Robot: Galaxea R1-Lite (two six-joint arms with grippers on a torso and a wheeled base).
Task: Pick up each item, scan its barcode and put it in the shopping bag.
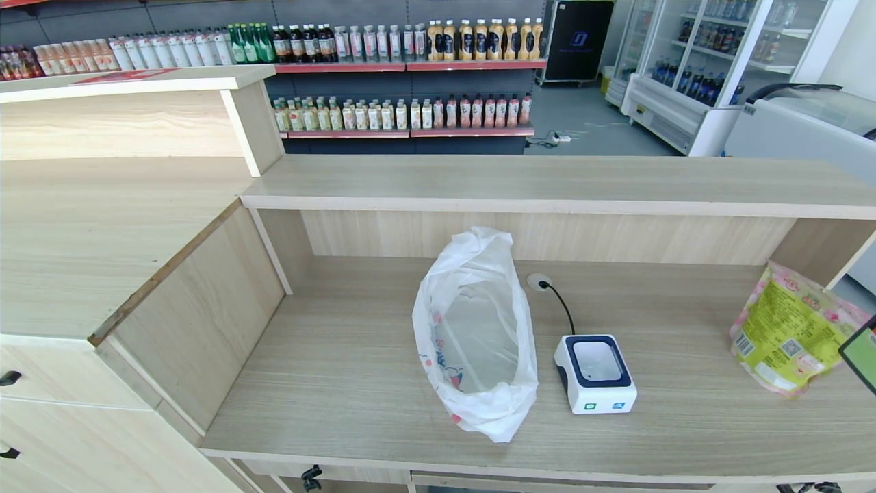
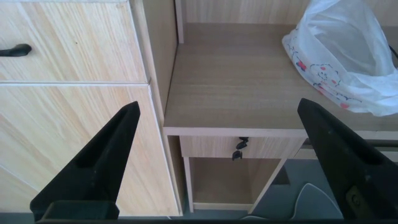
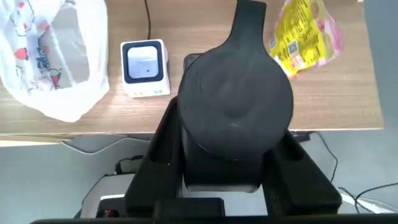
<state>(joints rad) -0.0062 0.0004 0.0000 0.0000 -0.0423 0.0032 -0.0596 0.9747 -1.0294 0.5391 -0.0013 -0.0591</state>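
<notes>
Head view: the shopping bag [image 1: 474,335] lies open and apparently empty at mid-counter [image 1: 328,383], with the barcode scanner [image 1: 595,373] just beside it at its 3 o'clock. A green-and-pink snack packet [image 1: 794,332] lies well apart, further toward 3 o'clock. Left wrist view: the left gripper [image 2: 217,106] hangs spread wide and empty off the counter's front edge, near the bag. Right wrist view: the right gripper [image 3: 236,106] hovers before scanner and packet, holding a black handheld device; the whole task looks yet to be done
</notes>
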